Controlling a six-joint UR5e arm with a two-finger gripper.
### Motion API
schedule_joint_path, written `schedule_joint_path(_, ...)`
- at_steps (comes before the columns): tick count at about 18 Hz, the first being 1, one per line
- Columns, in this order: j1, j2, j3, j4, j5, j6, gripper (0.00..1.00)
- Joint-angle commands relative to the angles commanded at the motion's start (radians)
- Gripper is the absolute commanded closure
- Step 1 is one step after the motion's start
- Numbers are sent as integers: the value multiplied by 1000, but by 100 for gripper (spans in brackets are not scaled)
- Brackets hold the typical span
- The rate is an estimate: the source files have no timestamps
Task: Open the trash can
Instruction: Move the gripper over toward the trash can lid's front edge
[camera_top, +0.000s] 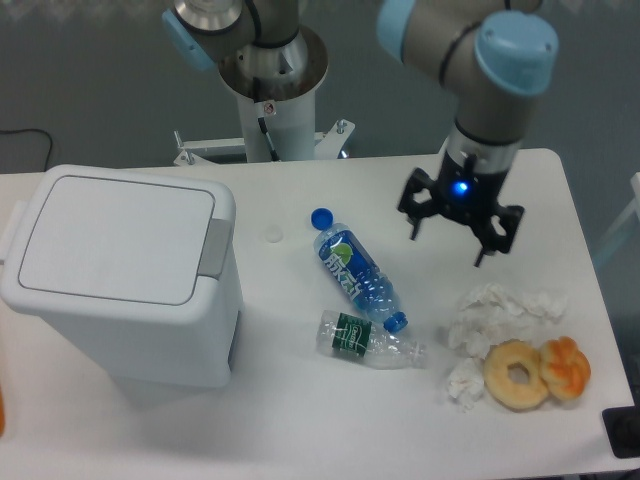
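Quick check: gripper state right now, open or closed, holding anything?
Gripper: open, fingers spread, holding nothing; it hangs above the table to the right of the bottles, far from the trash can, whose lid is shut.

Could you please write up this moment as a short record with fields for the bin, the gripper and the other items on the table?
trash can: left side, lid closed
push tab: grey, untouched
gripper: open, empty, above table right of centre, far from the bin
blue bottle: lying, centre
clear bottle: lying beside it
tissues: crumpled, right
doughnuts: two, near right corner
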Motion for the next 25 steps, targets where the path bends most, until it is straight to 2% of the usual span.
schedule_joint_path(3, -9, 44, -26, -17, -55, -96, 48)
schedule_joint_path(6, -20, 86, -72, -9, -94, -137, 80)
schedule_joint_path(7, -29, 88, -77, -8, -101, -137, 85)
schedule_joint_path(10, -35, 88, -69, -6, -152, -221, 90)
schedule_joint_path(13, -72, 63, -29, 26, -190, -391, 91)
schedule_joint_path(16, -104, 51, 1, 34, -193, -553, 91)
schedule_joint_path(18, -133, 42, 5, 73, -212, -626, 91)
schedule_joint_path(25, -175, 42, 6, 81, -290, -747, 91)
